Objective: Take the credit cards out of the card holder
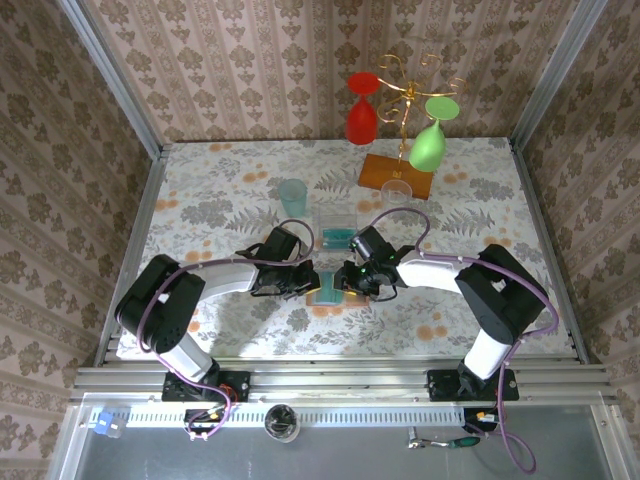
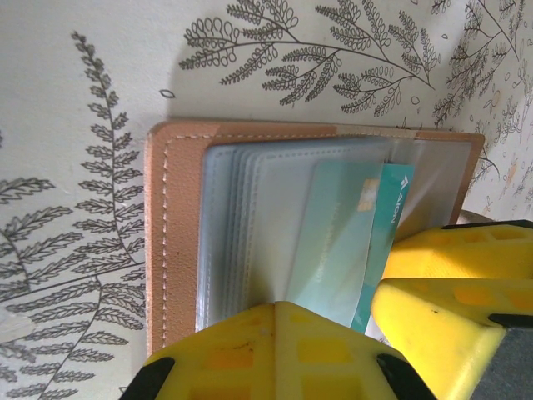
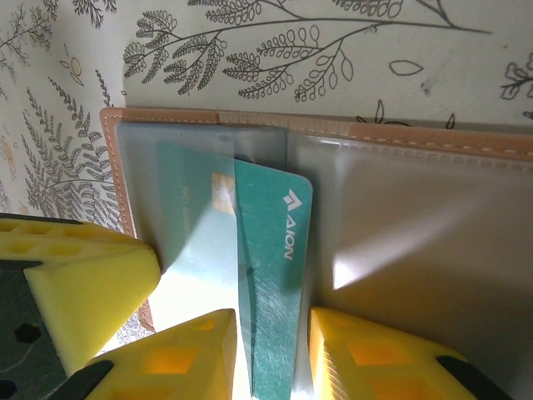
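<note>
Lying open and flat near the middle of the flowered worktop, the card holder has both arms bent in over it, one from each side. From where I stand, the left tool is closed, most likely with the thin sleeves pinched between its yellow fingers. Their tips rest on the clear sleeves at one edge of the holder. The right tool is part open around a dark teal card marked AION, one finger to either side. That card stands tilted, its far end among the sleeves by the fold. Its paler part with a chip sits inside a sleeve. The tan cover shows as a stitched border around the sleeves. Beyond the holder a small clear tray with something teal in it lies on the worktop. A teal tumbler stands near it, and a glass rack with a red and a green glass is farther back.
</note>
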